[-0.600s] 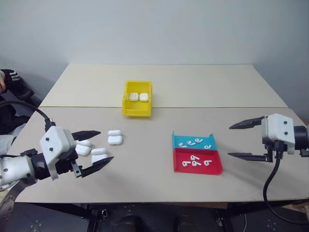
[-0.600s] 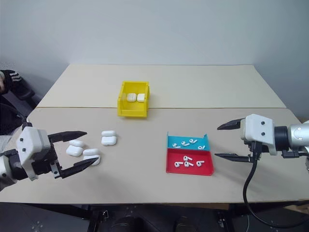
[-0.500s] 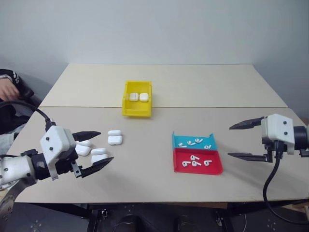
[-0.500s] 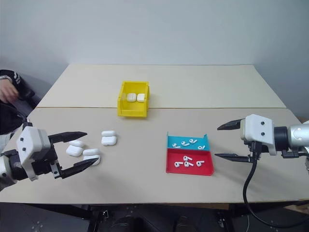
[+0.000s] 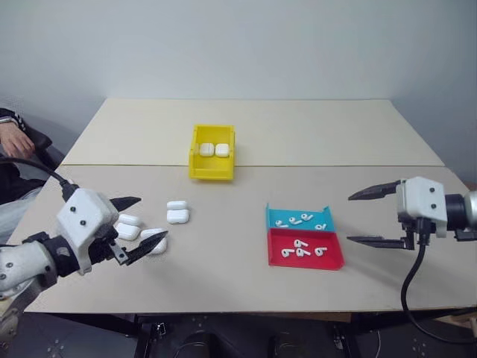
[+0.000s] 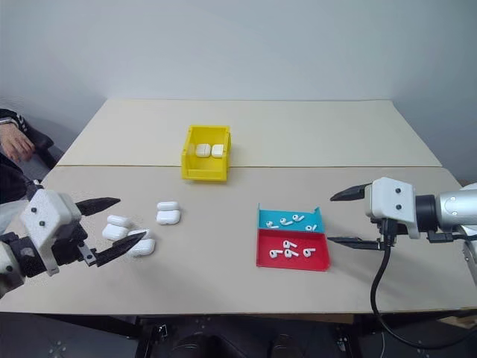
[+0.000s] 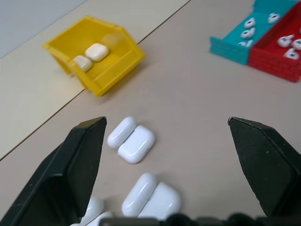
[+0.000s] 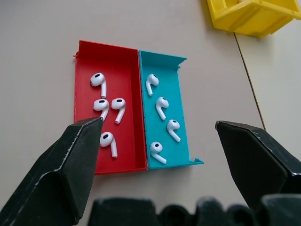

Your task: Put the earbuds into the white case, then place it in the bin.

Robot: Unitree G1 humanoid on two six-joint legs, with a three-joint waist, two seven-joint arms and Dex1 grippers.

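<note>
Tabletop (image 5: 246, 253): open white cases (image 5: 177, 212) lie near left gripper (image 5: 141, 221), jaws wide, empty. Earbuds (image 8: 106, 107) fill red tray (image 8: 84, 66) and cyan tray (image 8: 181, 113) beside right gripper (image 5: 365, 218), jaws wide. Bin (image 5: 195, 170) holds two cases.

Desk (image 5: 246, 280): matt beige board, smooth, with a thin seam across it.
Bin (image 5: 211, 171): bright yellow moulded plastic, smooth walls with a slight sheen.
White cases (image 7: 136, 143): glossy white plastic, rounded and smooth, with soft highlights.
Earbuds (image 8: 114, 104): glossy white plastic, dark matt grilles at the heads.
Red tray (image 8: 84, 73): matt red plastic; outer wall finely ribbed in the left wrist view.
Cyan tray (image 8: 181, 117): matt cyan plastic, same ribbed outer wall.
Left gripper (image 5: 137, 225): matt black fingers (image 7: 84, 157), faintly grainy; smooth white plastic housing.
Right gripper (image 5: 367, 217): matt black fingers (image 8: 77, 155); white plastic housing, black rubbery cable.
</note>
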